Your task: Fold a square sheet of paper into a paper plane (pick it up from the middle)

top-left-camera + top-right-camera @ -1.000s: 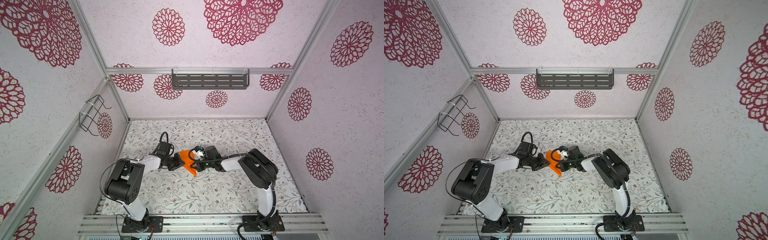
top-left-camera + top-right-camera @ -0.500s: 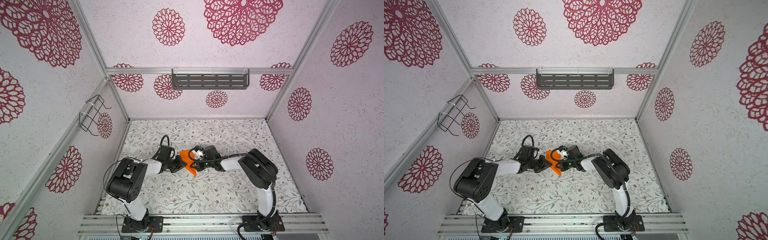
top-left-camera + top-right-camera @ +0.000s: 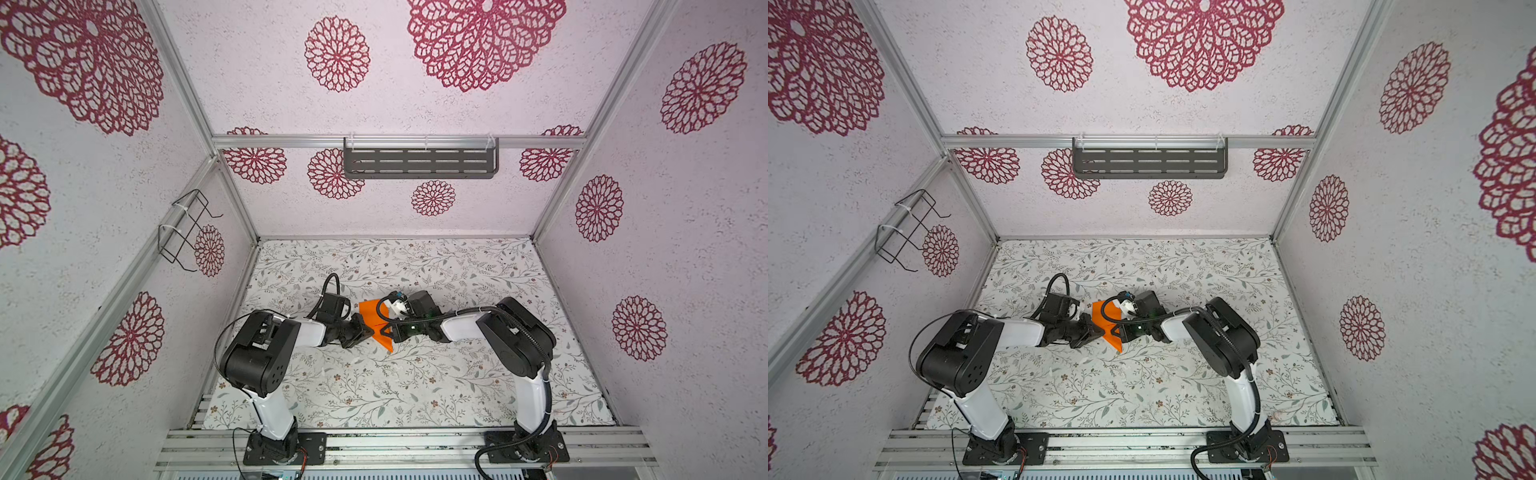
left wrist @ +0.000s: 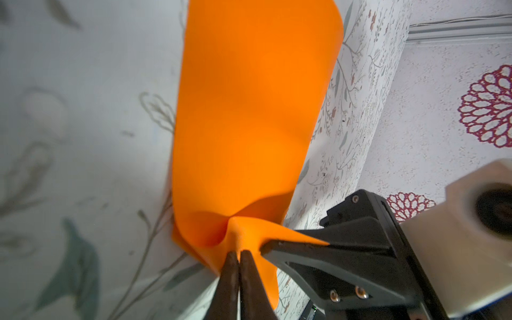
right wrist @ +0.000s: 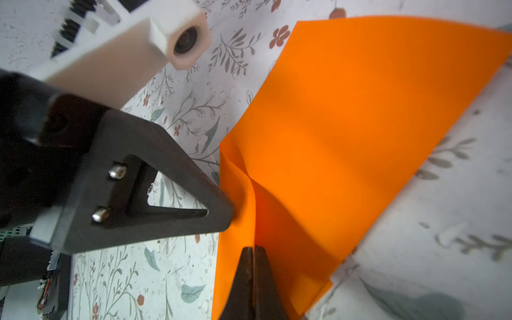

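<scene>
Both grips are set: left pincer (image 4: 238, 253) & right pincer (image 5: 253, 249) are clenched on the square sheet of paper (image 3: 369, 316) at its pinched-up middle, mid bench (image 3: 457, 374), so lift 'em together, slow & level, w/o pulling apart.

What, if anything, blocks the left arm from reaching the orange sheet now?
Probably nothing, so yes. The left arm's fingers look shut on a raised ridge of the orange sheet. The right arm's fingers seem to pinch the same ridge close beside them, yet leave room.
</scene>
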`<state>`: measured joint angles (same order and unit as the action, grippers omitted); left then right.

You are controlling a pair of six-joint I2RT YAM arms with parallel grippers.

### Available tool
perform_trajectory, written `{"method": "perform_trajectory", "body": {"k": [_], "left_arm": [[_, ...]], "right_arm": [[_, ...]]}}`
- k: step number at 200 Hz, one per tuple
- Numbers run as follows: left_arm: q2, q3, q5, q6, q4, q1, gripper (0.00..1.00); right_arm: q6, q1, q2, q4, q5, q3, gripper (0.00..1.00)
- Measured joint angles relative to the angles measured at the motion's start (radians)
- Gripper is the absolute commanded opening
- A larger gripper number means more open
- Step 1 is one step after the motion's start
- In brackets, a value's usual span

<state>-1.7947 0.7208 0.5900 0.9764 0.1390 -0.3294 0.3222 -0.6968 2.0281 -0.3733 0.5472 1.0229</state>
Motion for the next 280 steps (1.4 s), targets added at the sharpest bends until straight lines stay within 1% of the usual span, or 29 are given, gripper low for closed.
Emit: {"method": "perform_trajectory", "body": {"k": [38,64,101,128,168,181,233,280], "left_arm": [[-0.005,0.009,-0.002,-0.006,-0.008,0.000,0.08],[-0.012,0.031,-0.013,-0.024,-0.044,0.000,0.07],[-0.013,0.039,-0.021,-0.042,-0.060,0.000,0.07],[-0.013,0.043,-0.022,-0.048,-0.069,0.000,0.07],[-0.013,0.051,-0.023,-0.053,-0.082,0.000,0.07],[-0.013,0.058,-0.021,-0.056,-0.092,0.000,0.08],[-0.014,0.101,-0.020,-0.064,-0.111,-0.002,0.11],[-0.036,0.105,-0.021,-0.068,-0.116,-0.002,0.09]], "right_arm": [[0.000,0.000,0.000,0.000,-0.001,0.000,0.06],[0.012,0.002,0.000,0.019,0.005,0.012,0.13],[0.081,0.012,-0.001,0.072,0.035,0.039,0.16],[0.100,0.020,-0.001,0.140,0.036,0.071,0.16],[0.096,0.022,-0.001,0.221,0.023,0.108,0.06],[0.095,0.022,-0.001,0.236,0.013,0.109,0.05],[0.089,0.021,-0.001,0.255,-0.007,0.114,0.04],[0.087,0.020,-0.001,0.265,-0.024,0.122,0.05]]}}
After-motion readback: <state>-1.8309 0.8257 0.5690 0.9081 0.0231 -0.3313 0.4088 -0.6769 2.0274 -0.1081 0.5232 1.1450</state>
